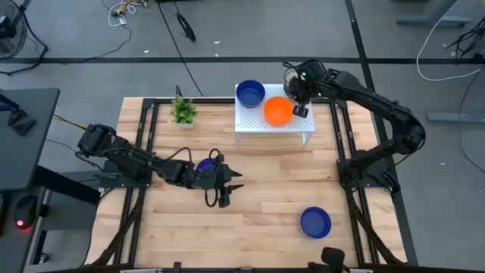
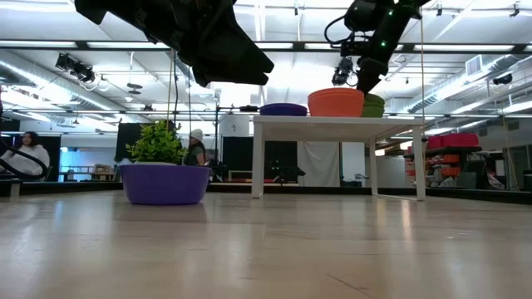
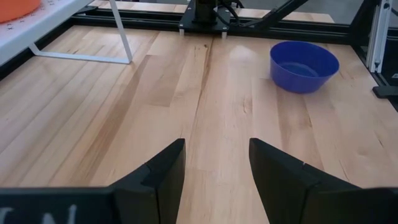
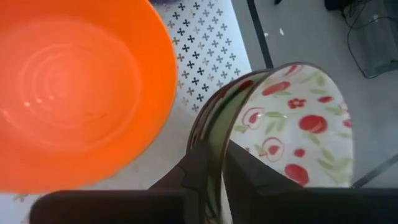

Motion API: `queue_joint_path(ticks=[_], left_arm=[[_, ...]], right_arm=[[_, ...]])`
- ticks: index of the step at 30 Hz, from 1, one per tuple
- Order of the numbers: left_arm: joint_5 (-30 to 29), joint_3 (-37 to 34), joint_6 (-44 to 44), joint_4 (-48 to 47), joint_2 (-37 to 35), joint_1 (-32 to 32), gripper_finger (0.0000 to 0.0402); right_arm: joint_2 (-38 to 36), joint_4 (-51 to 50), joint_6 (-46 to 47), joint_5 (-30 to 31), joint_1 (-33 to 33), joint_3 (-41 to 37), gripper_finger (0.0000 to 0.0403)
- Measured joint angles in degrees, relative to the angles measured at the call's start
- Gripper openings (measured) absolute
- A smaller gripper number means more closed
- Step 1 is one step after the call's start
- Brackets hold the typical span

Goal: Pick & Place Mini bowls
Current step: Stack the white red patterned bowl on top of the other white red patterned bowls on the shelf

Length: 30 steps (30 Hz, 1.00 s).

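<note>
A white perforated stand [image 1: 271, 125] at the far side carries a blue bowl [image 1: 250, 93] and an orange bowl [image 1: 278, 111]. My right gripper [image 1: 300, 105] is over the stand's right end, beside the orange bowl [image 4: 74, 93], shut on a white bowl with red fruit prints [image 4: 292, 124]. My left gripper [image 1: 231, 187] is open and empty above the table's middle left. A blue bowl [image 1: 206, 165] rests on the table under the left arm. Another blue bowl [image 1: 315, 222] rests near the right front and also shows in the left wrist view [image 3: 303, 65]. My right gripper pinches the printed bowl's rim [image 4: 214, 124], one finger [image 4: 252, 180] inside the bowl and one [image 4: 196, 174] outside. The fingers come from above, pointing down. The bowl is tilted steeply next to the orange bowl at the stand's top [image 2: 373, 105]; whether it touches the stand, I cannot tell.
A small green potted plant [image 1: 183, 111] stands at the far left of the table, left of the stand. Black frame rails [image 1: 345, 144] run along both sides of the table. Bare wood lies between the left gripper and the front blue bowl.
</note>
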Motion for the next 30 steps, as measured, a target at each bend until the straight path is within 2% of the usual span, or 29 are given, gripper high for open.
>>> queue_joint_path(ticks=[10,14,24,28,30], left_arm=[[0.0,0.0,-0.02,0.01,0.0,0.0,0.0183],[0.0,0.0,-0.02,0.0,0.0,0.0,0.0183],[0.0,0.0,-0.01,0.01,0.0,0.0,0.0183],[0.0,0.0,-0.02,0.02,0.0,0.0,0.0183],[0.0,0.0,-0.02,0.01,0.0,0.0,0.0183]], right_arm=[[0.64,0.01,-0.02,0.22,-0.09,0.0,0.0062],[0.55,0.07,-0.02,0.49,-0.1,0.0,0.0094],[-3.94,1.39,0.05,0.2,-0.07,0.0,0.0211],[-5.65,2.18,0.49,-0.84,-0.04,0.0,0.0226],[-5.95,3.44,1.91,-4.84,-0.07,0.0,0.0216]])
